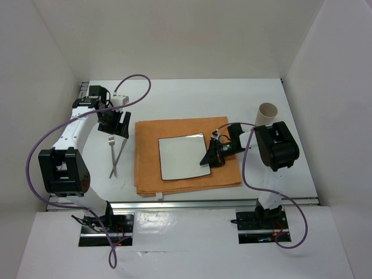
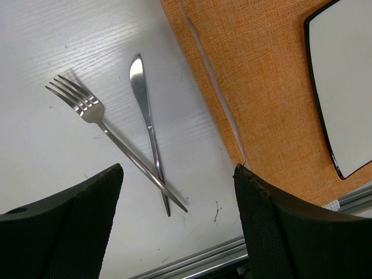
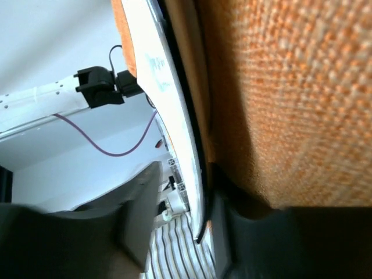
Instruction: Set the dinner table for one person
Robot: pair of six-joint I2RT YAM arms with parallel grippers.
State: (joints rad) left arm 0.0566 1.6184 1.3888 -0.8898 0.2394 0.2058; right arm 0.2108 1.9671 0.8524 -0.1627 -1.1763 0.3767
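The white dinner table carries an orange cloth mat with a square white plate on it. My right gripper is at the plate's near right corner. In the right wrist view its jaws straddle the plate's dark rim, one finger under it on the mat, the other a gap away. A fork and a knife lie crossed on the table left of the mat. My left gripper hovers open and empty above them.
A beige paper cup stands upright on the table right of the mat, close behind my right arm. A metal rail runs along the table's near edge. White walls enclose the table at the left, back and right.
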